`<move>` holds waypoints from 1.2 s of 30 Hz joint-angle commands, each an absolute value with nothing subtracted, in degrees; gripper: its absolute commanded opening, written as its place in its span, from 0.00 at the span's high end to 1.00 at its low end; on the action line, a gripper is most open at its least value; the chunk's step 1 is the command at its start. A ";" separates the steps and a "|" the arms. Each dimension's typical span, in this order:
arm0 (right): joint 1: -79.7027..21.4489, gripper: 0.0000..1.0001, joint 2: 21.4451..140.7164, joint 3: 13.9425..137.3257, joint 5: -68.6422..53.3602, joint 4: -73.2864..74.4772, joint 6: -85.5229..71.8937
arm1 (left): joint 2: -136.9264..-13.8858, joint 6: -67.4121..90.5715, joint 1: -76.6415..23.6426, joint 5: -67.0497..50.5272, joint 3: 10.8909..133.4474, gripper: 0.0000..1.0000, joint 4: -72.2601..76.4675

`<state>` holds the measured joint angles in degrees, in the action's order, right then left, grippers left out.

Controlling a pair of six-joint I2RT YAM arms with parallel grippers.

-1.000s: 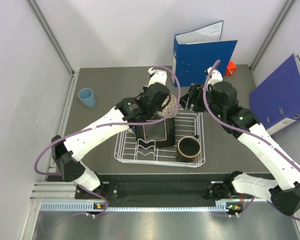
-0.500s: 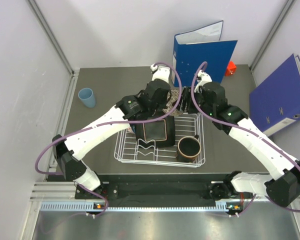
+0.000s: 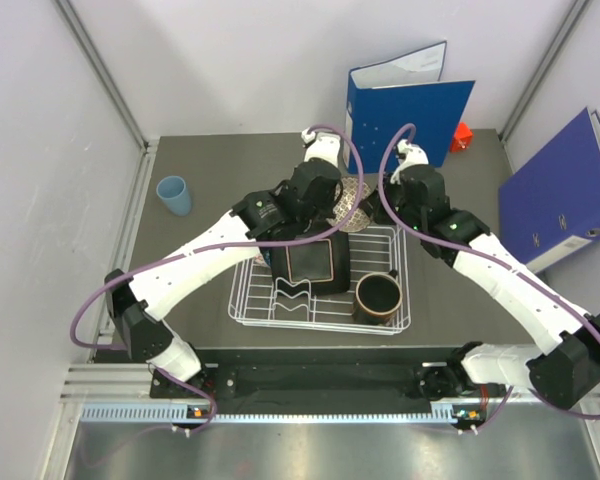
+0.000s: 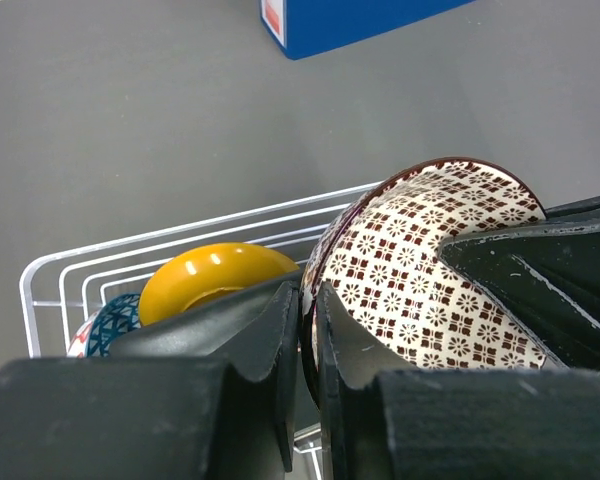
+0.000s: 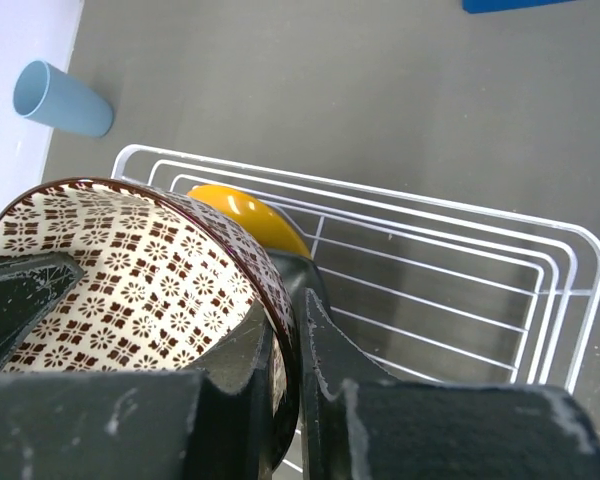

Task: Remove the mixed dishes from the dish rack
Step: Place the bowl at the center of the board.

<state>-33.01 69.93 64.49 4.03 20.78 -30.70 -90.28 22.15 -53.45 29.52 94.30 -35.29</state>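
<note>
A brown-and-white patterned bowl (image 3: pixel 348 200) hangs tilted over the far edge of the white wire dish rack (image 3: pixel 401 245). My left gripper (image 4: pixel 310 295) is shut on one side of the bowl's (image 4: pixel 430 270) rim. My right gripper (image 5: pixel 288 315) is shut on the opposite side of the bowl's (image 5: pixel 120 270) rim. In the rack stand a black square plate (image 3: pixel 312 265), a dark brown mug (image 3: pixel 378 298), a yellow dish (image 4: pixel 215 280) and a blue-and-white bowl (image 4: pixel 105 325). A light blue cup (image 3: pixel 174 195) stands on the table at far left.
Two blue ring binders stand at the back (image 3: pixel 405 110) and along the right side (image 3: pixel 560 190), with a small red block (image 3: pixel 462 137) between them. Both arms meet above the rack's far half.
My right gripper has moved down to the patterned bowl and shut on its rim. The left gripper has kept its hold and shifted only slightly.
</note>
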 commanded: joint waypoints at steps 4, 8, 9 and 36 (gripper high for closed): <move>-33.75 1.00 68.20 65.30 6.59 20.48 -29.35 | -88.51 21.71 -53.26 30.58 95.71 0.96 -28.04; -33.49 1.00 67.42 68.20 9.58 21.97 -29.71 | -87.89 21.80 -53.17 32.69 95.80 0.01 -27.69; -32.79 1.00 67.41 68.99 10.10 22.32 -30.06 | -87.63 22.06 -53.09 33.48 95.80 0.01 -27.69; 5.10 1.00 97.20 81.64 13.44 29.00 -46.23 | -75.15 27.42 -48.96 33.23 78.93 0.01 -25.57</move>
